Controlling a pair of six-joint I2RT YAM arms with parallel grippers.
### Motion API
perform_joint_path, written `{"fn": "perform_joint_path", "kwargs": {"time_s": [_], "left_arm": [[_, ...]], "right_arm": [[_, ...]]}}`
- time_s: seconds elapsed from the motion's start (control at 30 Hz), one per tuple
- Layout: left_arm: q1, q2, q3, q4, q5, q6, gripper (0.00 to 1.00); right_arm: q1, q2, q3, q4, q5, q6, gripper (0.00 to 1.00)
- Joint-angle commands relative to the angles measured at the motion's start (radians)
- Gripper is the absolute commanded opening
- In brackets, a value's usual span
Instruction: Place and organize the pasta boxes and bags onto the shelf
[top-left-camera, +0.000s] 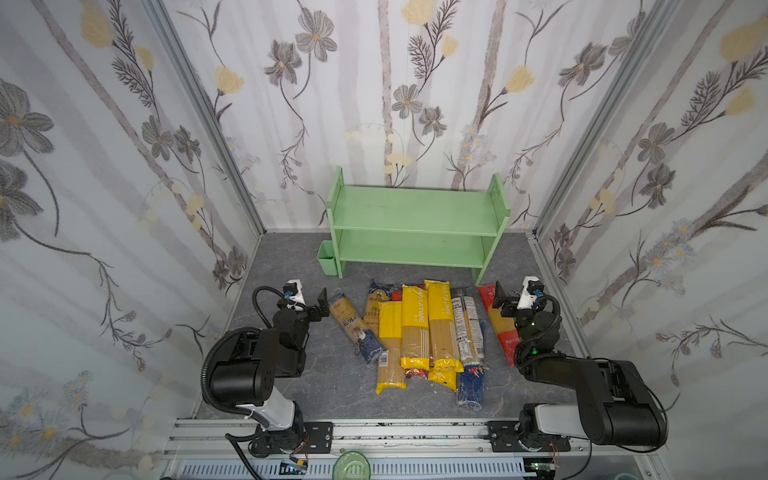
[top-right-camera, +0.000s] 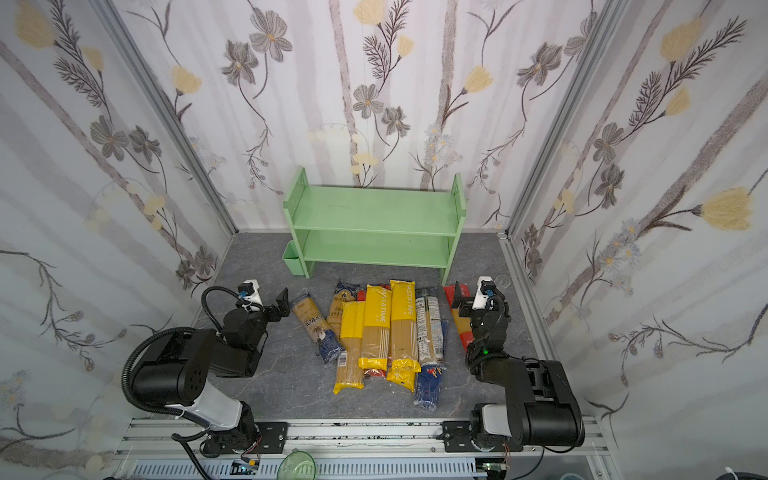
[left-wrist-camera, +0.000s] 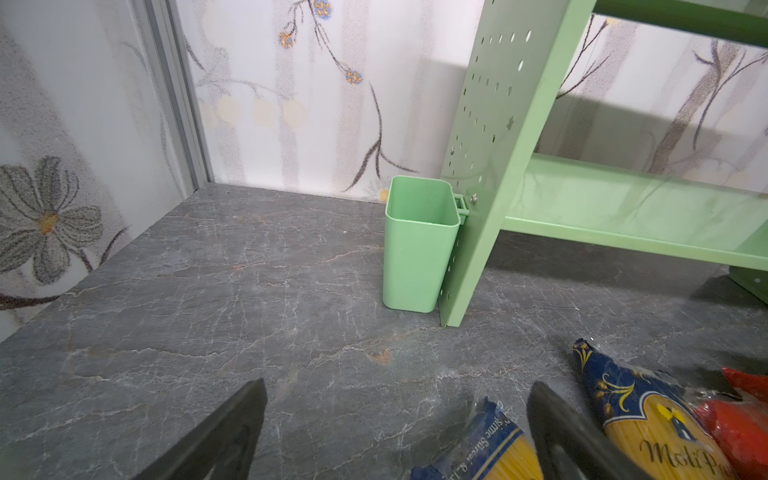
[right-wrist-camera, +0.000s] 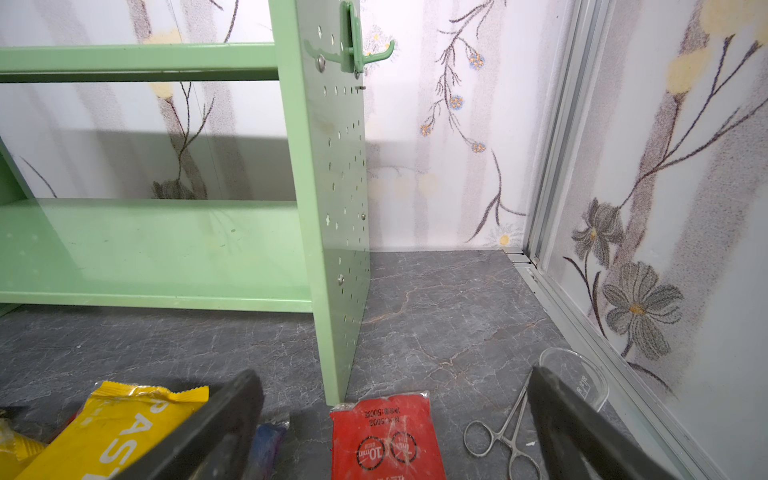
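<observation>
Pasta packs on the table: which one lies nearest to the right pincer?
The red-ended pack, the rightmost one. In the right wrist view its end lies directly under the open right pincer; all other packs lie farther left.

Overhead pair; wrist views toward shelf (left-wrist-camera: 490, 166)

In both top views my right gripper (top-left-camera: 500, 301) covers the far part of the red-ended pack (top-left-camera: 503, 332). A red wrapper (top-left-camera: 417, 372) shows only a sliver under the yellow packs (top-left-camera: 415, 328). In my right wrist view, one finger (right-wrist-camera: 582, 436) hides part of the forceps (right-wrist-camera: 510, 434) and the clear dish (right-wrist-camera: 582, 374), and the edge cuts the red-ended pack short.
</observation>
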Motion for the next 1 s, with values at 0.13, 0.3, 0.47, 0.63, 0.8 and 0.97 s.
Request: {"fn": "perform_joint_path", "kwargs": {"time_s": [0.13, 0.3, 0.47, 0.63, 0.8, 0.97], "left_arm": [[0.002, -0.003, 0.008, 0.017, 0.009, 0.005, 1.0], [0.002, -0.002, 0.008, 0.017, 0.011, 0.005, 1.0], [0.002, -0.004, 0.007, 0.017, 0.009, 0.006, 1.0], [0.001, -0.004, 0.007, 0.017, 0.009, 0.005, 1.0], [-0.002, -0.019, 0.018, -0.008, -0.023, -0.001, 1.0], [-0.028, -0.088, 0.071, -0.163, -0.146, -0.005, 1.0]], "right_arm": [[0.001, 0.005, 0.007, 0.032, -0.01, -0.007, 1.0], [0.001, 0.005, 0.007, 0.033, -0.007, -0.007, 1.0], [0.001, 0.003, 0.005, 0.034, -0.007, -0.006, 1.0], [0.003, -0.013, 0.028, -0.014, 0.034, 0.002, 1.0], [0.034, -0.095, 0.192, -0.408, 0.139, 0.038, 0.95], [0.135, -0.108, 0.368, -0.798, 0.316, 0.098, 0.84]]}}
